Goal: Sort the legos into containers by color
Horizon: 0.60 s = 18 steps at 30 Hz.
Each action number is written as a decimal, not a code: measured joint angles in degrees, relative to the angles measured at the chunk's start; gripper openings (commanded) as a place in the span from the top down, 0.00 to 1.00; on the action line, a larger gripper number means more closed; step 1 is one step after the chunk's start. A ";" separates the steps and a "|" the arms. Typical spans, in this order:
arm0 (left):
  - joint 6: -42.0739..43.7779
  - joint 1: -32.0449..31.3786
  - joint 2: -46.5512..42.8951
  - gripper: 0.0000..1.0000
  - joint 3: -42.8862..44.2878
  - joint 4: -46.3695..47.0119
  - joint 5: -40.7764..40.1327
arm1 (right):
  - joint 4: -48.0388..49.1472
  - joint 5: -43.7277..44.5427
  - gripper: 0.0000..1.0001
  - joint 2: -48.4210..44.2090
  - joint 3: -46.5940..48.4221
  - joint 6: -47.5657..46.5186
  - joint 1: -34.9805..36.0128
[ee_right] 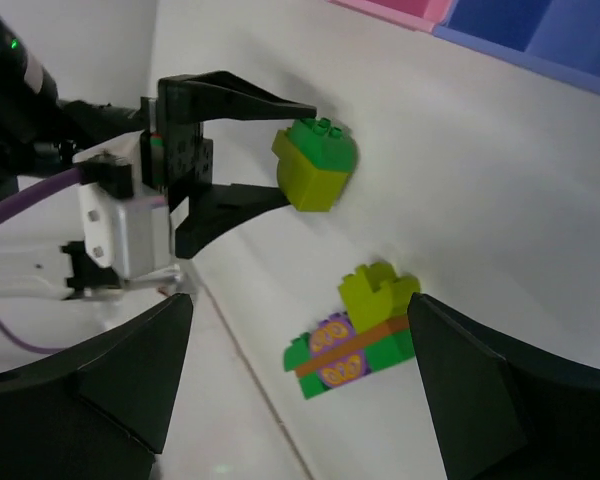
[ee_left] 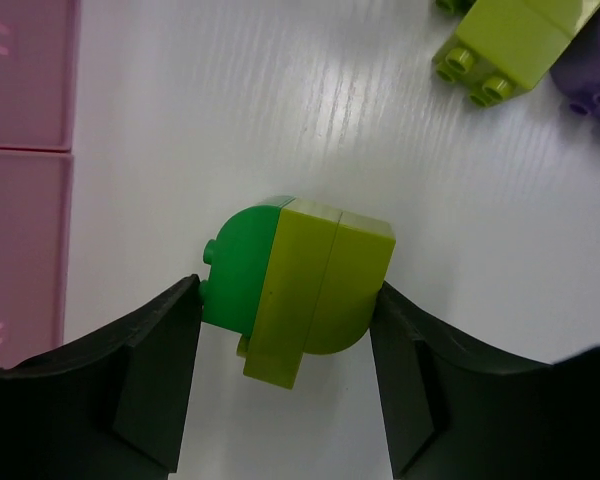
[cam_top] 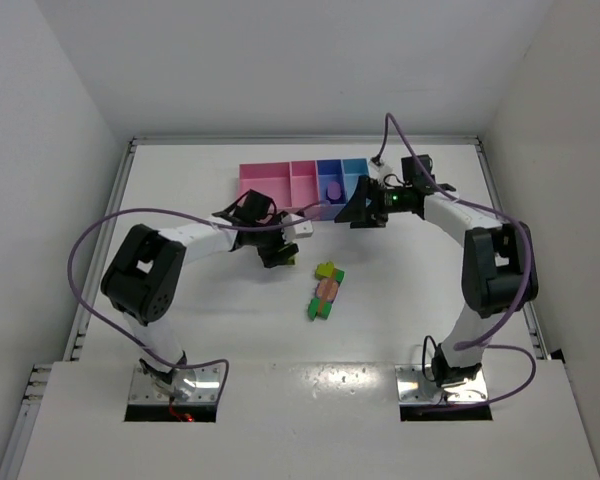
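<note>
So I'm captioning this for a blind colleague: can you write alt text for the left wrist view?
The left gripper grips a joined green and yellow-green lego on the white table, touching it on both sides. Pink trays line the left edge; another yellow-green lego and a purple lego sit at top right.

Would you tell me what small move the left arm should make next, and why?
Probably lift the joined green and yellow-green bricks with the left gripper: its fingers have already closed on them and hold them from both sides.
</note>
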 measured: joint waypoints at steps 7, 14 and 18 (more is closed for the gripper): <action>-10.19 -0.24 -8.96 0.71 -1.44 5.07 0.17 | 7.13 -7.50 0.11 4.46 -0.26 9.73 0.35; -16.02 -2.69 -13.25 0.71 -0.55 8.63 -0.33 | 9.81 -13.62 0.11 6.54 0.52 12.50 3.76; -17.18 -4.13 -13.25 0.71 0.37 8.79 -1.09 | 10.62 -15.87 0.11 6.60 2.60 12.94 6.27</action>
